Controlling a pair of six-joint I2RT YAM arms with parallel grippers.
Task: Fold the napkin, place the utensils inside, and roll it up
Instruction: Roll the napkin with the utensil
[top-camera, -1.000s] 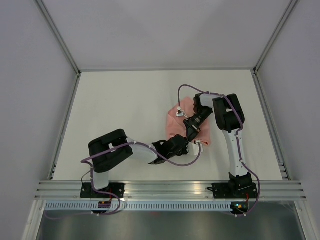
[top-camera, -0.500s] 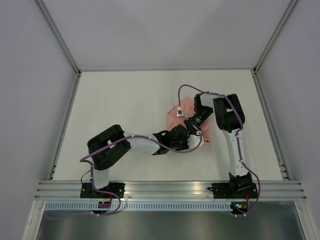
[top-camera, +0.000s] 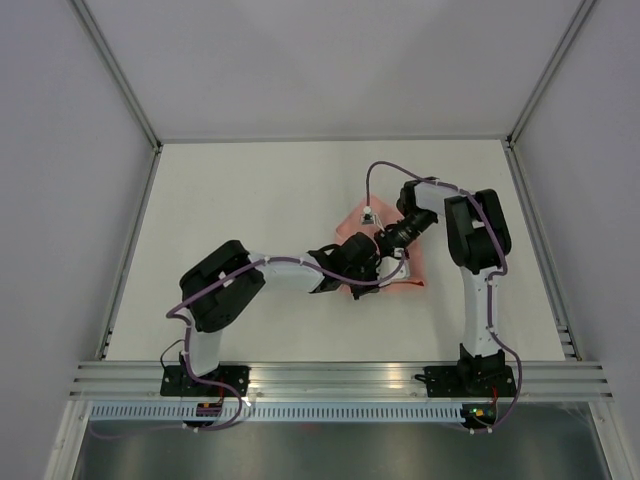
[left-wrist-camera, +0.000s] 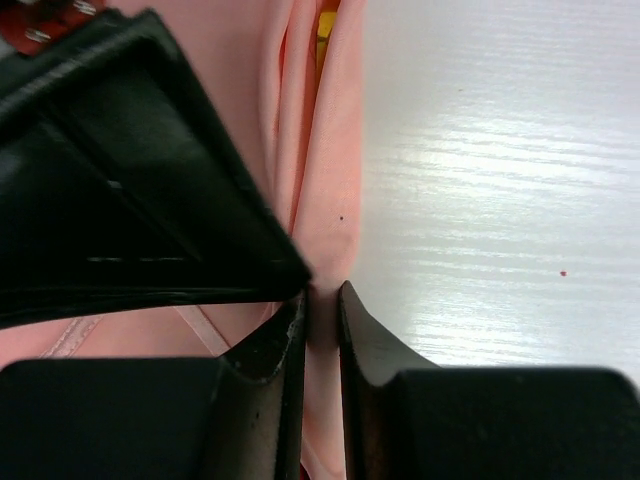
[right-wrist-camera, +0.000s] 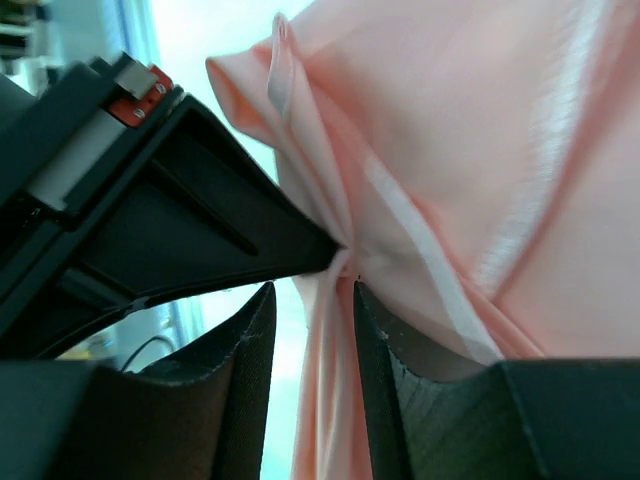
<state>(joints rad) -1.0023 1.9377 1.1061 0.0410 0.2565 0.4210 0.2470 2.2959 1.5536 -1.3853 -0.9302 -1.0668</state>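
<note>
The pale pink napkin (top-camera: 392, 268) lies bunched at mid-table. In the left wrist view its folds (left-wrist-camera: 335, 170) run up from the jaws, and a yellow sliver of the utensil (left-wrist-camera: 325, 45) shows inside a fold at the top. My left gripper (top-camera: 366, 257) (left-wrist-camera: 322, 292) is shut on a napkin fold. My right gripper (top-camera: 386, 240) (right-wrist-camera: 312, 300) meets it tip to tip. Its jaws stand a little apart, with a hanging strand of napkin (right-wrist-camera: 340, 400) between them that touches only the right finger. The utensil's black part is hidden.
The white table (top-camera: 250, 200) has metal rails along both sides and the near edge (top-camera: 340, 375). The purple cable (top-camera: 372, 190) of the right arm loops above the napkin. The two arms crowd each other at the napkin.
My left gripper has closed on the napkin, meeting the right gripper. The right arm's elbow has swung right. The napkin is about as bunched as before.
</note>
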